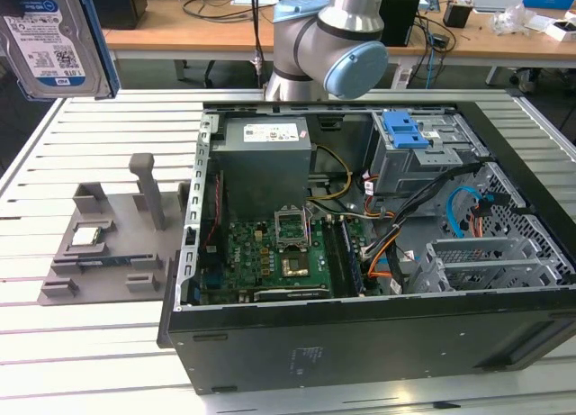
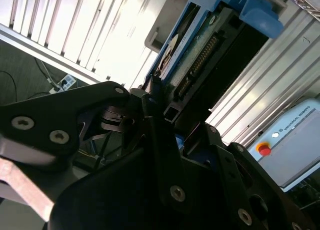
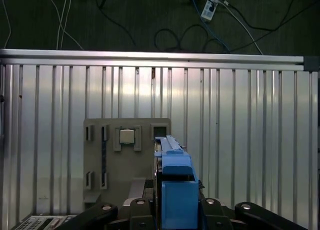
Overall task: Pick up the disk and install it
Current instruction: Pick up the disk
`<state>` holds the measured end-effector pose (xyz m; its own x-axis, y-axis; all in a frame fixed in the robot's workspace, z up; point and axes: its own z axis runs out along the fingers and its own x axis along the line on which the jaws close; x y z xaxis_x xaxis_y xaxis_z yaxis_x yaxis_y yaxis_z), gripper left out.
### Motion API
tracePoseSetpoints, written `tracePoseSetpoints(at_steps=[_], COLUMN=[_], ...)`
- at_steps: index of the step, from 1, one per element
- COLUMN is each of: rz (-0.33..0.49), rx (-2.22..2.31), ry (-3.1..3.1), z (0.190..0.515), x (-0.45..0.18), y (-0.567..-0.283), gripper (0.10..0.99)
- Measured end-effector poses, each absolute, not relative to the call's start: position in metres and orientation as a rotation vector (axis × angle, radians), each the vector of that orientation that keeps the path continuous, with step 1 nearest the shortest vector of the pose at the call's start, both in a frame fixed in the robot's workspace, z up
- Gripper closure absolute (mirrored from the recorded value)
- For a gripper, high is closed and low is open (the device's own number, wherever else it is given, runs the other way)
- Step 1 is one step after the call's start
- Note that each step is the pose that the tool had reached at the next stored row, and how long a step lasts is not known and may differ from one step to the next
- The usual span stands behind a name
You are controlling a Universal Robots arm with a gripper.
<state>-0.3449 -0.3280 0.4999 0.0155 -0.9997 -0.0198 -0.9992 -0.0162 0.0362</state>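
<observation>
We see the gripper (image 2: pixel 159 106), black and studded with screws, its jaws clamped on one end of the disk (image 2: pixel 212 43). The disk is turned edge-on to us, with its blue carrier frame (image 2: pixel 256 13) wrapping the edges and a row of connector pins (image 2: pixel 202 59) bared. Behind the disk runs the slatted metal table (image 2: pixel 75 25). Off one side of the disk sits a grey box (image 2: pixel 295 155) with a red button (image 2: pixel 263 149). Off the other side, on the dark floor, lies a white power strip (image 2: pixel 64 83).
</observation>
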Motion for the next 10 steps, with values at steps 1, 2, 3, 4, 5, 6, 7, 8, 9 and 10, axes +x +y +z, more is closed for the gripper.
tracePoseSetpoints(at_steps=[1,2,3,4,5,6,7,8,9,10], rz=[-0.062,-0.062,-0.062,-0.062,-0.062,-0.062,-0.062,-0.062,-0.062,-0.062], rx=[2.23,2.23,2.23,2.23,2.23,2.23,2.23,2.23,2.23,2.23], ry=[-2.195,-2.195,-2.195,-2.195,-2.195,-2.195,-2.195,-2.195,-2.195,-2.195], z=[0.501,0.503,0.506,0.508,0.51,0.512,0.514,0.516,0.519,0.521], x=[-0.345,-0.345,-0.345,-0.345,-0.345,-0.345,-0.345,-0.345,-0.345,-0.345], y=[-0.328,-0.328,-0.328,-0.328,-0.328,-0.328,-0.328,-0.328,-0.328,-0.328], gripper=[0.722,0.722,0.722,0.722,0.722,0.722,0.722,0.722,0.722,0.722])
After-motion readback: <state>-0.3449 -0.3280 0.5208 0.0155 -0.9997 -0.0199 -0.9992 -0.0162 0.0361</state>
